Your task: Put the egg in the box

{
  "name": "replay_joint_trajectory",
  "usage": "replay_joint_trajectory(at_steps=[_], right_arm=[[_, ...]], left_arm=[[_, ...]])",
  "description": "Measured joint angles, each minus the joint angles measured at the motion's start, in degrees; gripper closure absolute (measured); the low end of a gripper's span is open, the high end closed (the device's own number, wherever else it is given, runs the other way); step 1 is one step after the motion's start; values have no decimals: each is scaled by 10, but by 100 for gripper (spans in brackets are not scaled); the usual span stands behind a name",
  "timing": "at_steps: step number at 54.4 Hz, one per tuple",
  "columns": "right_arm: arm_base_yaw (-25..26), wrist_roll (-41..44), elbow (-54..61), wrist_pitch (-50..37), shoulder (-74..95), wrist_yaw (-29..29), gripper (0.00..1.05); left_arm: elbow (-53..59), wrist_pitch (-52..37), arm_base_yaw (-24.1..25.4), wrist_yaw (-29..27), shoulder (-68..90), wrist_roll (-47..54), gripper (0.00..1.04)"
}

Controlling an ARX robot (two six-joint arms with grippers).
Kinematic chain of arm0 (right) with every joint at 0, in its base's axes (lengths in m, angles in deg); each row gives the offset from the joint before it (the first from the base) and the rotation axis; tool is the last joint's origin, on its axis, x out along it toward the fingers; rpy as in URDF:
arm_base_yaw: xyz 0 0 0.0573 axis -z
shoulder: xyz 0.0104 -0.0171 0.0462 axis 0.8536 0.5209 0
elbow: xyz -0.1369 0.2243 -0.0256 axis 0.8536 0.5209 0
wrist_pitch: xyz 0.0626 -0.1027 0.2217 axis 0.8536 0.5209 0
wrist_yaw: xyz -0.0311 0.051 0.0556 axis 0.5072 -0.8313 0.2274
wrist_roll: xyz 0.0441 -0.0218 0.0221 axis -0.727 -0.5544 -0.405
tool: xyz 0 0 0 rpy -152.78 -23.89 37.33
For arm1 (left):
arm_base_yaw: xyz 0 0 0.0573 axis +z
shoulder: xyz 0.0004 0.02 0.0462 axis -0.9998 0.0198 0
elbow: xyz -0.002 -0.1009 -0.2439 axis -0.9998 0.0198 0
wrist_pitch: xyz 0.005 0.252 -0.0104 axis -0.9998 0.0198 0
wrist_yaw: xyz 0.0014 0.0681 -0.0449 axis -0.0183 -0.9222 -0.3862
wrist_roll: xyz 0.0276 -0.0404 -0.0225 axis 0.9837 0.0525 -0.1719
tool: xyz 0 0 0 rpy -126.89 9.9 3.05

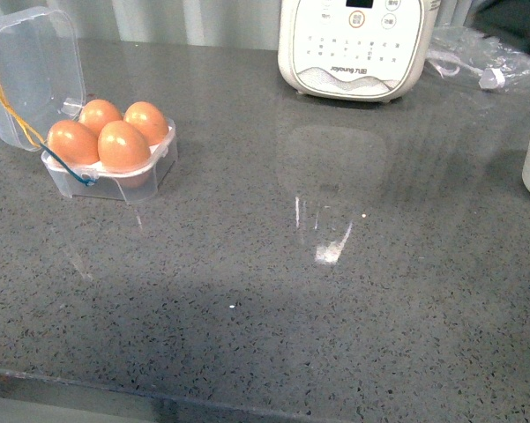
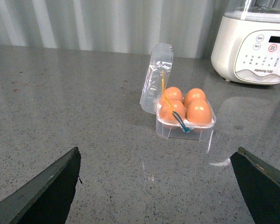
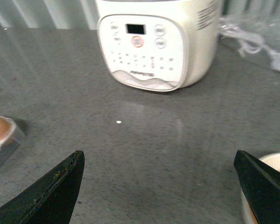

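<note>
Four eggs (image 1: 123, 145) fill the box (image 1: 150, 181) near the desk's (image 1: 291, 308) far left corner, lid (image 1: 31, 70) open. Our left tool (image 2: 157, 151) and right tool (image 3: 158, 154) hang spread, empty. We judge a careless sweep could clip the raised lid and tip the box.

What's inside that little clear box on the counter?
Four brown eggs fill all four slots of the box, whose lid stands open. Their tops show plainly; their undersides and the slot bottoms are hidden by the eggs themselves.
</note>
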Motion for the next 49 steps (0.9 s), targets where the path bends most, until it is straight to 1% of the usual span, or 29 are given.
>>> replay_joint_trajectory(at_steps=[12, 17, 20, 24, 34, 37, 39, 45, 49], right_arm=[[66, 54, 83, 37, -156, 31, 7], [99, 98, 126, 58, -230, 50, 7], [110, 123, 143, 66, -263, 59, 7], [119, 139, 154, 80, -294, 57, 7], [136, 143, 169, 122, -374, 47, 8], [124, 118, 191, 85, -401, 64, 16], [119, 105, 203, 77, -419, 64, 21], [111, 72, 254, 119, -513, 63, 48], [111, 66, 273, 122, -543, 64, 62]], left_arm=[[0, 0, 0, 0, 0, 0, 7], [0, 0, 0, 0, 0, 0, 7], [0, 0, 0, 0, 0, 0, 7], [0, 0, 0, 0, 0, 0, 7], [0, 0, 0, 0, 0, 0, 7], [0, 0, 0, 0, 0, 0, 7], [0, 0, 0, 0, 0, 0, 7], [0, 0, 0, 0, 0, 0, 7], [0, 0, 0, 0, 0, 0, 7]])
